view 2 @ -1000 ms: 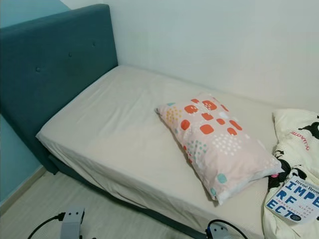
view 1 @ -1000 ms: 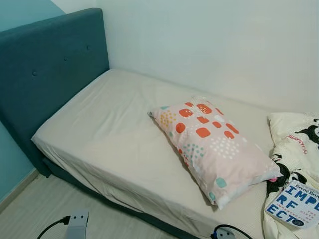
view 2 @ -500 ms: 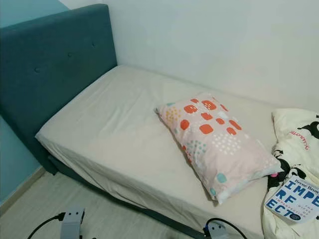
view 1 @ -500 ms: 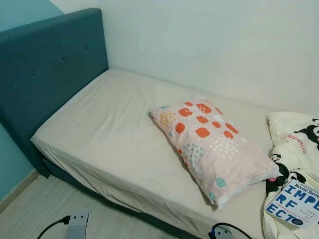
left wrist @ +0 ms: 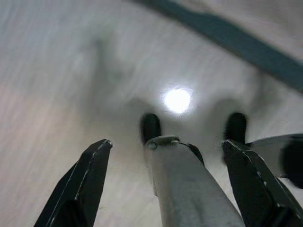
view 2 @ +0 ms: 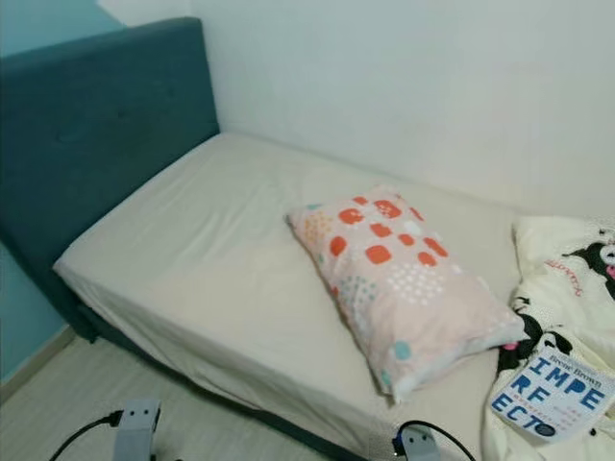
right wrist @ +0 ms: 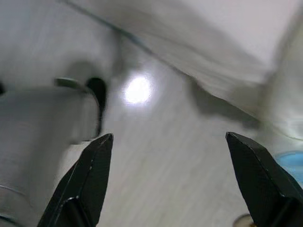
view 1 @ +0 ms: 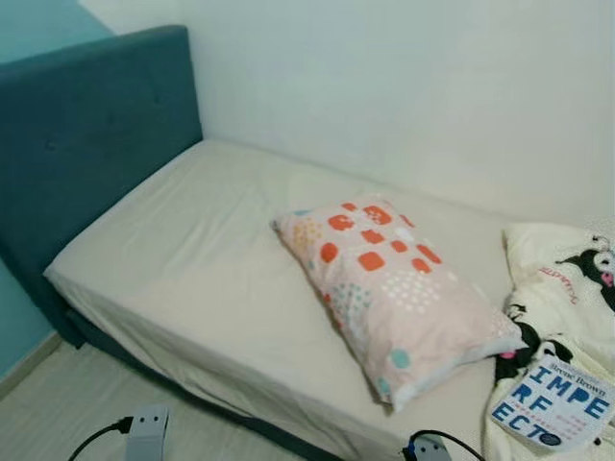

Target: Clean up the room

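A pink pillow (view 1: 392, 288) with orange and teal blotches lies askew in the middle of the cream-sheeted bed (view 1: 183, 240). At the right lies a crumpled white blanket (view 1: 562, 288) with black cartoon prints, and a blue-lettered book (view 1: 553, 405) rests on it. My left gripper (left wrist: 168, 151) hangs open over the pale floor, close to my own silver leg. Also open, my right gripper (right wrist: 170, 142) hangs beside the bed's edge with nothing between its fingers.
A teal padded headboard (view 1: 86, 134) stands at the left against a teal wall. A white wall (view 1: 413, 86) runs behind the bed. Pale wood floor (view 1: 58, 413) lies in front of the bed, where my two wrists (view 1: 146, 434) show at the bottom edge.
The whole picture has shifted left and a little down, so the camera turned right. Pillow, blanket and book lie as before.
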Available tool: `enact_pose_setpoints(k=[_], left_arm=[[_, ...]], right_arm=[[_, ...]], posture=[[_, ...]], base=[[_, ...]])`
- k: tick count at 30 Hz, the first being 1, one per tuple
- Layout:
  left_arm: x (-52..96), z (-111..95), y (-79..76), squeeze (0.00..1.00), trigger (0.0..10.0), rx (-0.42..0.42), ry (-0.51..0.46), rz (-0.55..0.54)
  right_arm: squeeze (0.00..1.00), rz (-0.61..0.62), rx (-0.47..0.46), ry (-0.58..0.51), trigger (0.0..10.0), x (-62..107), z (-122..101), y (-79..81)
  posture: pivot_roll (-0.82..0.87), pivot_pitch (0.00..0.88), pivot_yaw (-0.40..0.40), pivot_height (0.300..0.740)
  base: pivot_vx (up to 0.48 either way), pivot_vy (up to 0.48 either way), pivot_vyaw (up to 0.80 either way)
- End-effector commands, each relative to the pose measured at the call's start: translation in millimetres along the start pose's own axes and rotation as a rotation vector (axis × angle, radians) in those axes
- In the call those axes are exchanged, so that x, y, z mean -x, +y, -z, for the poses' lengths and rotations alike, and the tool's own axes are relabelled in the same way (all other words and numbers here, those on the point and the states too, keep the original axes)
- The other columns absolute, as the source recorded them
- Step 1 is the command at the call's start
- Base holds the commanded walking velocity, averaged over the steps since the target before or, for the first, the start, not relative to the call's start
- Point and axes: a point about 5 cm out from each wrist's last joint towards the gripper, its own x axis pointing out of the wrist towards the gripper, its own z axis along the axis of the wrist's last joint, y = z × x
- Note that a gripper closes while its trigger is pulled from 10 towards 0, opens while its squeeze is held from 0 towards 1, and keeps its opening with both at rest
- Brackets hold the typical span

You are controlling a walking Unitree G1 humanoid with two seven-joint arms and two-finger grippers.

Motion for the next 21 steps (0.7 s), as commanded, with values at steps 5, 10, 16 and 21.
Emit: enact_pose_setpoints(k=[5,10,16,21], left_arm=[[0.6,1.7,4.9,0.0,10.0,0.015,0.002,-0.021],[0.6,1.6,4.8,0.0,10.0,0.012,0.002,-0.018],[0.6,1.7,4.5,0.0,10.0,0.01,0.002,-0.01],[0.7,1.0,4.6,0.0,10.0,0.03,-0.012,-0.011]], right_arm=[[0.0,-0.009,-0.006,0.002,10.0,-0.2,0.4,5.5],[0.0,-0.01,-0.005,0.002,10.0,-0.3,0.1,6.2],[0.0,-0.012,-0.005,0.002,10.0,-0.3,0.4,6.8],[0.0,-0.013,-0.005,0.004,10.0,-0.3,1.3,8.1]], posture=[[-0.12,0.026,-0.056,0.74],[-0.12,0.026,-0.056,0.74],[-0.12,0.027,-0.056,0.74],[-0.12,0.027,-0.055,0.74]], base=[[0.0,0.0,0.0],[0.0,0.0,0.0],[0.0,-0.24,0.0],[0.0,-0.384,0.0]])
